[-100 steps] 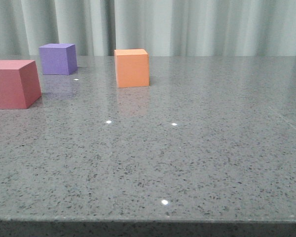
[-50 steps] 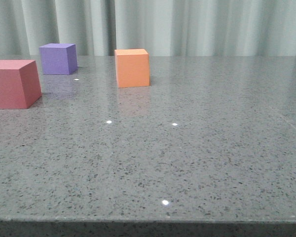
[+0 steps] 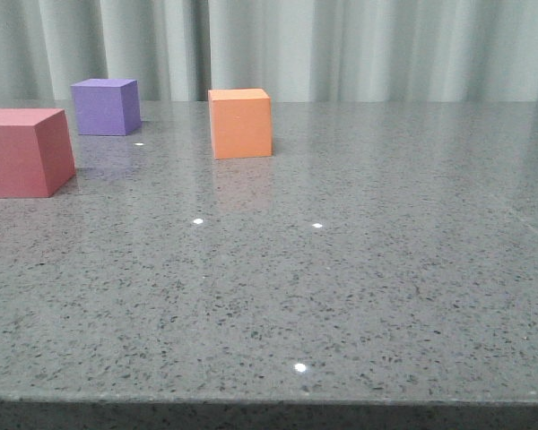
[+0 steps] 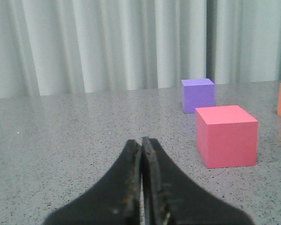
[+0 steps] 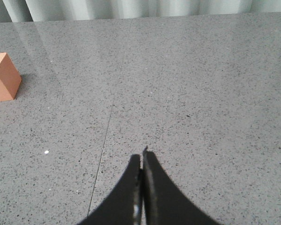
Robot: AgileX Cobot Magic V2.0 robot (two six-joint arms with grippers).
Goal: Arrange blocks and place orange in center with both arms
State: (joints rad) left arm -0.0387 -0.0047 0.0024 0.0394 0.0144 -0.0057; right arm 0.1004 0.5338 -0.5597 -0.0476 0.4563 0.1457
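Across the last second the front view shows no change: the three cubes sit where they were and neither arm has entered that view, so the arranging has not visibly started. Orange cube [image 3: 240, 124] stands toward the far edge of the tabletop [image 3: 359, 287], a little left of the middle. Purple cube [image 3: 105, 107] sits further left and nearer the far edge; red cube [image 3: 24, 152] is at the left edge, closer to the front. All three are well apart, none touching. Left gripper [image 4: 143, 187]: fingers pressed together, holding nothing, low over bare tabletop with the red and purple cubes ahead of it. Right gripper [image 5: 141, 192]: likewise closed and empty, with the orange cube off to one side of its view. Judgement: both grippers must open before any grasp; task essentially at its start.
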